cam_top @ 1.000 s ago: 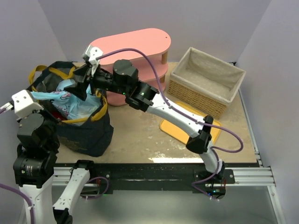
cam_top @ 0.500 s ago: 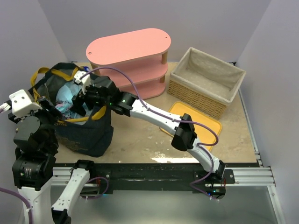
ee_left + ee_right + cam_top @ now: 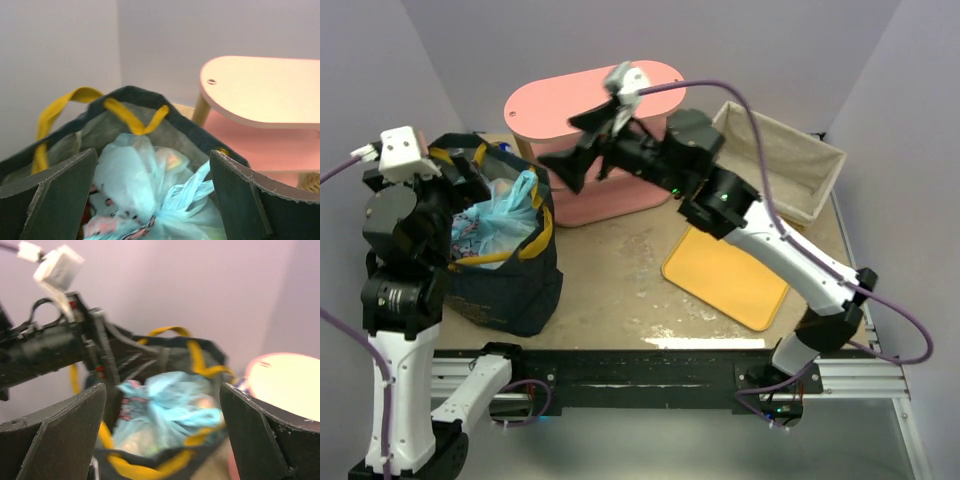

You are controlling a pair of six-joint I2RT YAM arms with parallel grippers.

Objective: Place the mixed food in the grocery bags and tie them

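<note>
The dark navy tote (image 3: 515,285) with mustard handles (image 3: 535,240) stands at the table's left. Inside it sits the light-blue plastic carrier bag (image 3: 508,205), its handles knotted at the top (image 3: 165,207). The mixed food is hidden in the bags; only faint coloured shapes show through the plastic. My left gripper (image 3: 472,178) hovers over the tote's left rim, open, with the knot between and below its fingers and nothing held (image 3: 155,195). My right gripper (image 3: 575,148) is open in the air to the right of the tote, in front of the pink shelf, facing the bags (image 3: 162,430).
A pink three-tier shelf (image 3: 595,110) stands right behind the tote. A cloth-lined wicker basket (image 3: 790,175) sits at the back right. An orange flat mat (image 3: 720,275) lies mid-right, under my right arm. The left arm (image 3: 50,350) shows in the right wrist view.
My left gripper has opened and let go of the blue bag's handle. My right arm has pulled up and to the right, away from the tote. My left arm has shifted over the tote's rim.
</note>
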